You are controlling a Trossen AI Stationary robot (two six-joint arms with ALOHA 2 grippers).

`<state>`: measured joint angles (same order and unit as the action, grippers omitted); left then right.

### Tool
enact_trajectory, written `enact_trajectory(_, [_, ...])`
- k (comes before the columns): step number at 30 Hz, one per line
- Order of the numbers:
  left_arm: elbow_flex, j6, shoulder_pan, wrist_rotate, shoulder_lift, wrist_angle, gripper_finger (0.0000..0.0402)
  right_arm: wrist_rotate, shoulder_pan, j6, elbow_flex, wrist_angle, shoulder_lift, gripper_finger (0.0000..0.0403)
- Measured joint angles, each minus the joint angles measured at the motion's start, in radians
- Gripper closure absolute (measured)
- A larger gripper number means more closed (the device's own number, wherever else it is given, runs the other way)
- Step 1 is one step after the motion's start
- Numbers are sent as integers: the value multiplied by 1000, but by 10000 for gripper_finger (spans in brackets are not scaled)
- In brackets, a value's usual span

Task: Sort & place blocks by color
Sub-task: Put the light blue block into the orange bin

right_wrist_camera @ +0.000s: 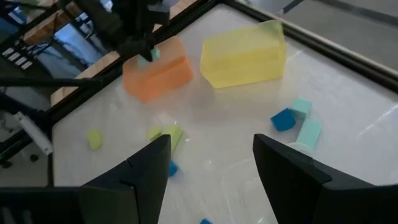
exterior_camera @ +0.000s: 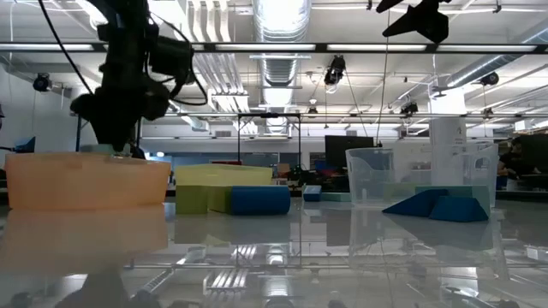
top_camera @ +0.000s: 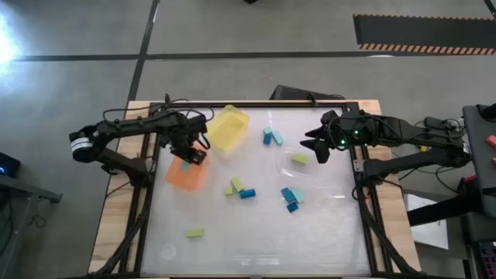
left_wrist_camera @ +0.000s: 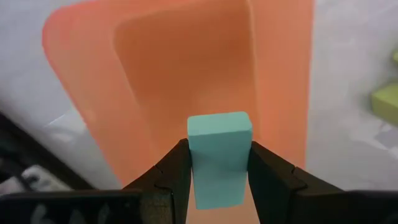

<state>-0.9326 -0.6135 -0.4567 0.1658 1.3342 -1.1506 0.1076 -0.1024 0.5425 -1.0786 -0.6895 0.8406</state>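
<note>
My left gripper [top_camera: 187, 160] hangs over the orange bin [top_camera: 184, 176] at the table's left, shut on a light teal block [left_wrist_camera: 219, 134]. In its wrist view the bin's opening [left_wrist_camera: 186, 74] lies right below the block. My right gripper [top_camera: 316, 144] stands open, high over the clear dish [top_camera: 304, 169] at the right, touching nothing. A yellow-green block [top_camera: 299, 159] lies in that dish. Other blue, teal and yellow-green blocks [top_camera: 242, 190] lie flat on the table's middle. My left gripper pinches the teal block's two long sides [left_wrist_camera: 196, 163] between its two fingers. The fingers come from above, pointing down. The block's free end [left_wrist_camera: 219, 123] sticks out past the fingertips. It hangs lifted clear above the orange bin.
The yellow bin [top_camera: 227, 128] stands tilted at the far side, next to the orange one. One blue and two teal blocks lie near it, a blue and teal cluster [top_camera: 291, 198] lies mid-right, and a lone yellow-green block [top_camera: 194, 232] lies near the front. A black frame [top_camera: 358, 186] rims the table.
</note>
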Motion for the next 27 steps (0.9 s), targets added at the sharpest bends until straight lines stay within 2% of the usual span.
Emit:
enact_trajectory(6, [88, 2, -20, -1, 0, 124, 290, 25, 0, 10, 0, 0, 0, 184])
enact_trajectory(15, [155, 0, -20, -33, 1, 175, 290, 27, 0, 7, 0, 0, 0, 184])
enact_trajectory(22, [151, 0, -20, -47, 5, 175, 253, 28, 0, 5, 0, 0, 0, 184])
enact_trajectory(27, [151, 0, -20, -47, 5, 175, 246, 27, 0, 6, 0, -1, 0, 184])
